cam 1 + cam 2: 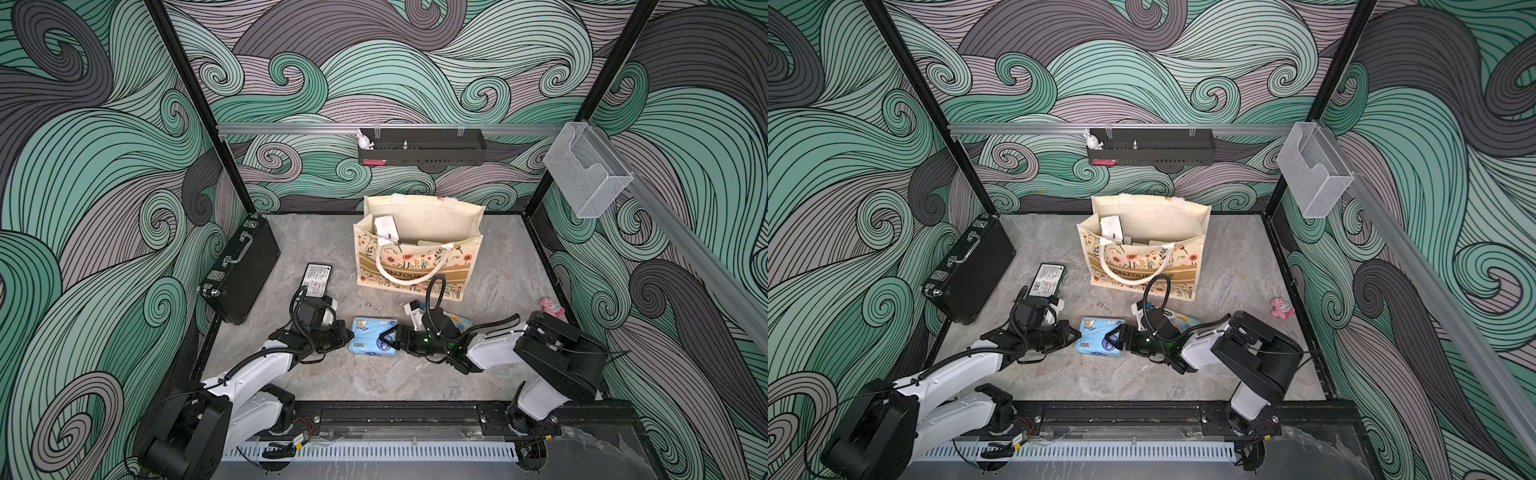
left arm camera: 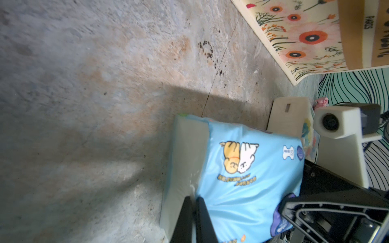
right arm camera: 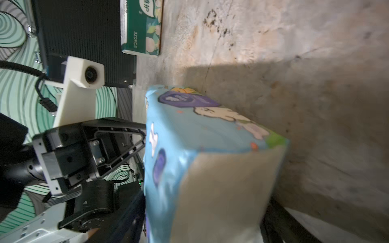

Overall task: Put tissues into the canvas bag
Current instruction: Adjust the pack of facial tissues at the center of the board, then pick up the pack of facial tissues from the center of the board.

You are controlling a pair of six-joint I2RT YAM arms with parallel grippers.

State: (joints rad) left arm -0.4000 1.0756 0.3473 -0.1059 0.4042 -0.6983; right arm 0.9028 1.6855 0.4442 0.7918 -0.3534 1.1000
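One glossy lt-blue pack (image 1: 370,334), soft rect., on mottled tabletop (image 1: 503,262).

The canvas bag's (image 1: 419,224) tan band (image 1: 370,264) reads "ONJOUR" in both top views (image 1: 1100,275). The left wrist view shows "PARIS" on the bag (image 2: 305,37). The dark green tissue pack (image 3: 141,27) is marked "320PCS".

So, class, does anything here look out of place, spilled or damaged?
Dark specks dot the grey tabletop near the canvas bag's front corner, like a small spill or stain. Nothing else stands out.
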